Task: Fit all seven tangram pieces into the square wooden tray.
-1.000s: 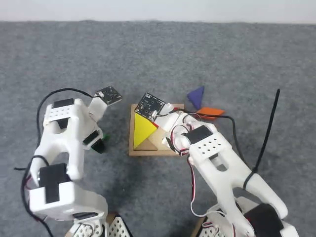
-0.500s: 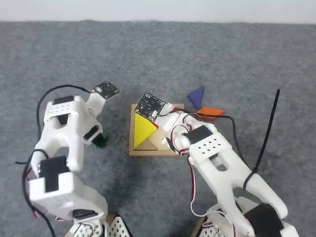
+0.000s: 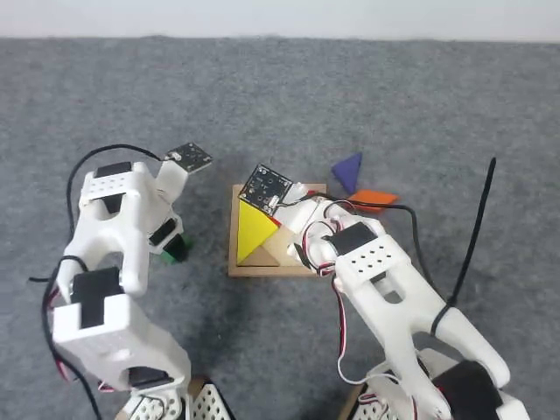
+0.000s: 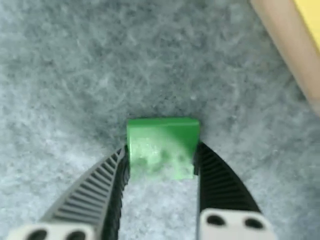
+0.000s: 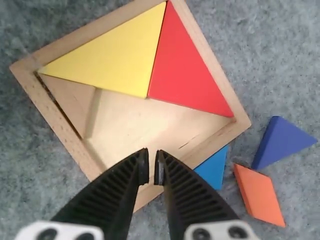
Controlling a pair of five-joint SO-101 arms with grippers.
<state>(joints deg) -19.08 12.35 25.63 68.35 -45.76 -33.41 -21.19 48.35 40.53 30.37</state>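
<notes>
A green square piece (image 4: 161,146) lies on the grey carpet with my left gripper (image 4: 160,165) shut on it, one finger against each side. From above, this green piece (image 3: 165,255) peeks out under the left arm, to the left of the wooden tray (image 3: 234,262). The tray (image 5: 55,125) holds a yellow triangle (image 5: 112,57), a red triangle (image 5: 182,77) and a wood-coloured triangle (image 5: 72,100). Above the tray's bare part, my right gripper (image 5: 151,170) is shut with nothing in it. Outside the tray lie a light blue piece (image 5: 214,169), a dark blue triangle (image 5: 279,141) and an orange parallelogram (image 5: 257,194).
The dark blue triangle (image 3: 348,171) and the orange piece (image 3: 372,199) sit on the carpet just beyond the tray's far right corner. The right arm's cables (image 3: 385,208) run across the orange piece. Open carpet stretches behind the tray and to the far left.
The left arm has hardly moved, and the green piece has stayed where it was. The right arm has stayed still.
</notes>
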